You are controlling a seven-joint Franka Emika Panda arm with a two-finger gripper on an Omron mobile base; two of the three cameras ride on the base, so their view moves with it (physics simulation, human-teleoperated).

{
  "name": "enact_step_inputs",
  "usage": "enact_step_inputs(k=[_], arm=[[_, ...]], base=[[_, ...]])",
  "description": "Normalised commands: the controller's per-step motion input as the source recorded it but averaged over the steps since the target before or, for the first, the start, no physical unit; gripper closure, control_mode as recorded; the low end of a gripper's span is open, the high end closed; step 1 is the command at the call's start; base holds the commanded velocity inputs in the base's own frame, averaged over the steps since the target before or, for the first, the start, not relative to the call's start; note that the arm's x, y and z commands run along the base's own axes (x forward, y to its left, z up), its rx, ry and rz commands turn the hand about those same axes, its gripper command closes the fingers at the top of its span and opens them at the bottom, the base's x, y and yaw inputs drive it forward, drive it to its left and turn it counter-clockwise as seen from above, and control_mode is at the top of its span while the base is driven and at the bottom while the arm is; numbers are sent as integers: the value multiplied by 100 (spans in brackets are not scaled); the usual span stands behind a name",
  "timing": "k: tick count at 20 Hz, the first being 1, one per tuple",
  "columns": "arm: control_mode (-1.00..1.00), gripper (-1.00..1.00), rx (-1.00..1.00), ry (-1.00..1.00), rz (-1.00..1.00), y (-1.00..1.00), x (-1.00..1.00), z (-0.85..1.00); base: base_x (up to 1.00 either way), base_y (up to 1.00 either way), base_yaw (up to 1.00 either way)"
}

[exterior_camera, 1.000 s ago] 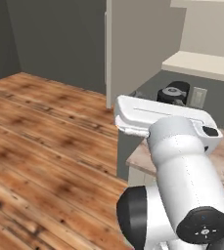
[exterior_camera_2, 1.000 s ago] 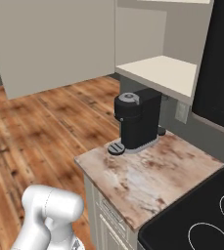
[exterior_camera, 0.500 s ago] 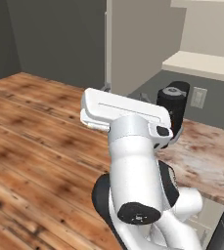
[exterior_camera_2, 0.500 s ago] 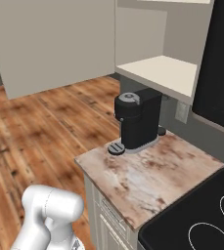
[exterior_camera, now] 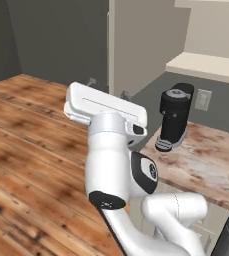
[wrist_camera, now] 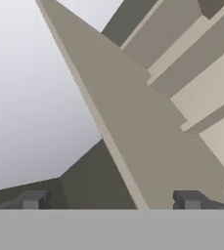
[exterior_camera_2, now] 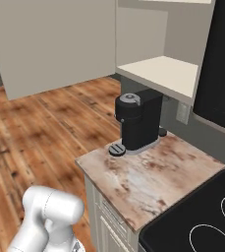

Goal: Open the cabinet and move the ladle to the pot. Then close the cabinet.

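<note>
The cream cabinet stands open. Its door (exterior_camera_2: pixel 55 44) is swung out to the left, and a bare lower shelf (exterior_camera_2: pixel 163 74) shows inside. In the left base view the door (exterior_camera: pixel 141 45) is seen from its other side, close beyond my white hand. My gripper (wrist_camera: pixel 109 202) is open with nothing between its two dark fingertips (wrist_camera: pixel 33 199), and it faces the door's long slanting edge (wrist_camera: pixel 118 132), with the cabinet shelves (wrist_camera: pixel 201 83) beyond. The ladle and the pot are out of view.
A black coffee machine (exterior_camera_2: pixel 136 123) stands on the marbled counter (exterior_camera_2: pixel 153 182) under the cabinet. A black stovetop (exterior_camera_2: pixel 202 226) lies at the counter's right end, and a black microwave (exterior_camera_2: pixel 222 64) hangs above it. Wooden floor (exterior_camera: pixel 26 130) spreads to the left.
My arm has swung left and turned in the left base view, carrying the hand toward the open door. The gripper has stayed open. The cabinet and counter have not moved.
</note>
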Motion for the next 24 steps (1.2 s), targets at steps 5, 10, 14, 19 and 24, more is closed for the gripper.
enact_step_inputs(k=[5,10,14,19,24], arm=[[-100,-100,6,0,-1,20,44,-4],[-100,-100,6,0,0,5,57,-2],[-100,-100,5,0,0,19,59,-2],[-100,-100,7,0,0,18,60,-8],[-100,-100,11,0,0,5,58,-14]], base=[[0,0,0],[0,0,0],[0,0,0],[0,0,0],[0,0,0]])
